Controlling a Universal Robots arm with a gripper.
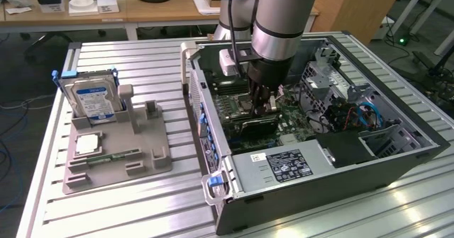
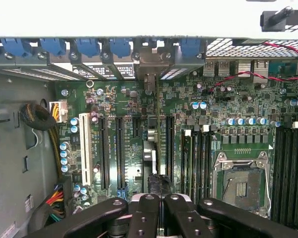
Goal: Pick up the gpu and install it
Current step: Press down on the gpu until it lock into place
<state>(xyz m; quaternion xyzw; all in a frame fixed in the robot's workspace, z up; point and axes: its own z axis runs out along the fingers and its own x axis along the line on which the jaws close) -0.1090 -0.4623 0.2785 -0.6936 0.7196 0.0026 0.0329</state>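
One gpu [image 1: 257,125], inside the one open computer case [image 1: 341,190], low over the motherboard [image 1: 245,102] near the middle of the board. The end effector [image 1: 264,108] came straight down from the arm [image 1: 280,15] and was closed near the gpu's top edge, fingers pinched tight together.

In the exterior view the card stood on edge, dark face showing. Its long axis ran roughly 9 to 3 o'clock, with the 9 o'clock end toward the case's slot wall.

In the wrist view the gpu [image 2: 158,182] was seen edge-on, a thin strip beyond the closed end effector [image 2: 158,198] pads. It pointed away toward the row of blue latches [image 2: 120,47] and lay parallel to the long black expansion slots [image 2: 119,148]. I couldn't tell whether it was seated in a slot.

There was one empty CPU socket [image 2: 241,183] beside the memory slots.

At 9 o'clock from the case, well apart from it, one gray holder [image 1: 135,142] sat on the table [image 1: 127,206]. It carried:
- one hard drive [image 1: 93,100], upright, with a blue-white label
- one memory stick [image 1: 110,156], lying flat
- one square silvery chip [image 1: 86,144]
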